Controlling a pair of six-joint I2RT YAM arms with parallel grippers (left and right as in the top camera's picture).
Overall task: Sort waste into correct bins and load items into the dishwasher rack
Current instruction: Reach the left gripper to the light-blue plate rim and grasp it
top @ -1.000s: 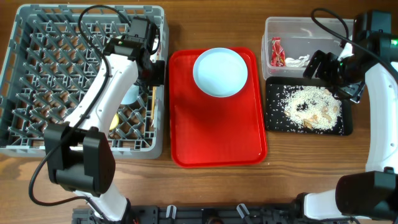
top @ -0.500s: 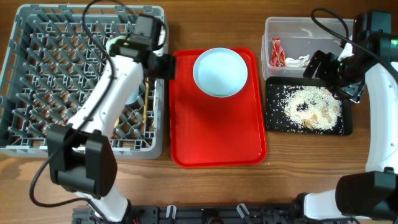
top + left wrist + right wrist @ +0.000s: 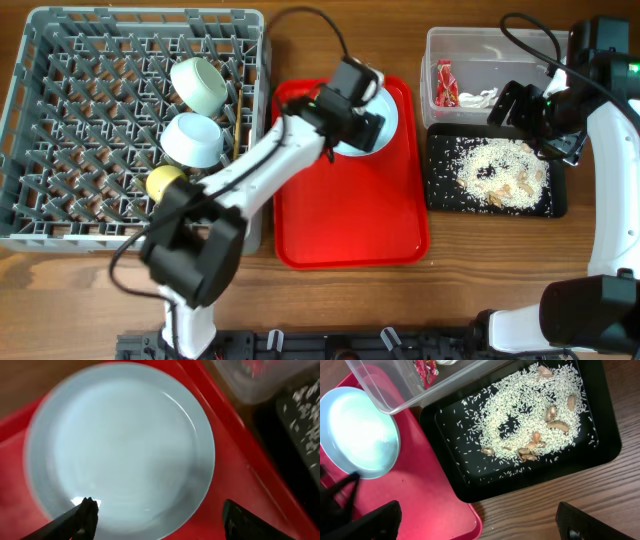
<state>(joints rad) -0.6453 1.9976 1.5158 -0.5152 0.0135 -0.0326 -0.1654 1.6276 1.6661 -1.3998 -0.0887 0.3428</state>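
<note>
The pale blue saucer (image 3: 388, 108) lies at the far end of the red serving tray (image 3: 350, 220). My left gripper (image 3: 362, 122) is open just over it. In the left wrist view its fingers (image 3: 165, 520) straddle the near rim of the saucer (image 3: 120, 445) without touching it. The grey rack (image 3: 60, 130) holds a pale green bowl (image 3: 205, 85), a pale blue bowl (image 3: 193, 140), the yellow cup (image 3: 165, 182) and a chopstick (image 3: 238, 140). My right gripper (image 3: 530, 110) is open and empty over the black tray (image 3: 440, 200), which holds rice leftovers (image 3: 500, 172). The clear tub (image 3: 490, 45) holds the red-and-white wrapper (image 3: 444, 83) and a white scrap (image 3: 478, 97).
The right wrist view shows the black tray (image 3: 605, 445) with rice (image 3: 520, 405), the clear tub (image 3: 395, 390), the saucer (image 3: 360, 430) and the red tray's corner (image 3: 420, 505) beside bare wood. The rack is close to the red tray's left side.
My left arm has swung from the rack's right side across to the saucer on the red tray, uncovering the bowls and cup in the rack. My right arm has not moved.
</note>
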